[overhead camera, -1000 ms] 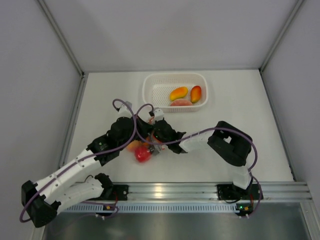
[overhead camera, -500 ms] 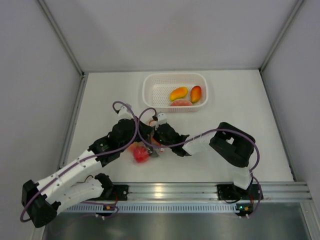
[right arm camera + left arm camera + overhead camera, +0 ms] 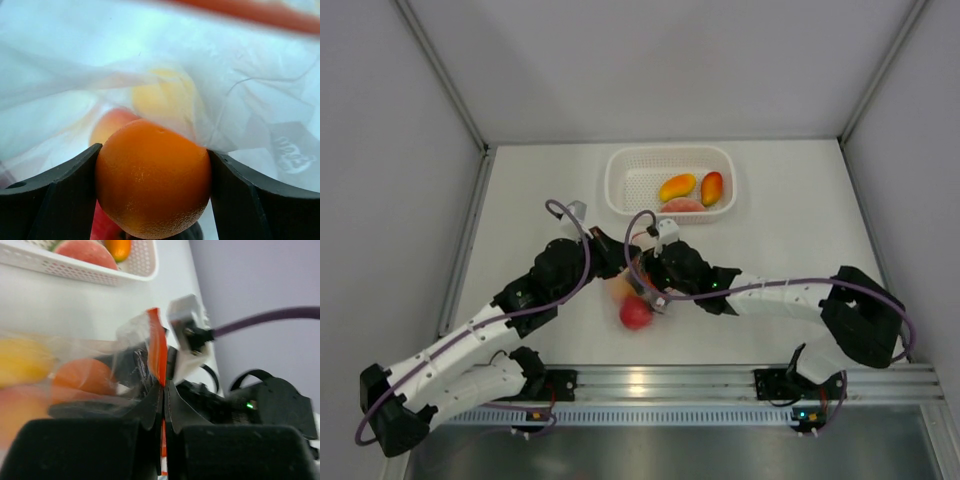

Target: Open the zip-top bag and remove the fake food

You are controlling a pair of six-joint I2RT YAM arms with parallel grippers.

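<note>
The zip-top bag (image 3: pixel 95 357) is a clear crinkly pouch with an orange-red zip strip (image 3: pixel 156 342). My left gripper (image 3: pixel 164 385) is shut on that strip and holds the bag up. Fake food shows through the plastic: a yellow piece (image 3: pixel 20 360) and an orange one (image 3: pixel 82 377). My right gripper (image 3: pixel 155 152) is shut on a round fake orange (image 3: pixel 152 195) at the bag's mouth, with the bag (image 3: pixel 150 55) draped behind it. From above, both grippers meet mid-table, left (image 3: pixel 616 262) and right (image 3: pixel 642 285). A red fruit (image 3: pixel 636 314) sits just in front of them.
A white perforated basket (image 3: pixel 620 195) stands at the back centre, holding two orange-yellow fruits (image 3: pixel 677 186) and a pink one (image 3: pixel 681 206). White walls close in the table on the left, right and back. The arm bases and a metal rail (image 3: pixel 650 380) run along the near edge.
The right gripper and the bag have shifted to the right. The right arm has stretched out, its elbow swinging right. The red fruit has moved right with them.
</note>
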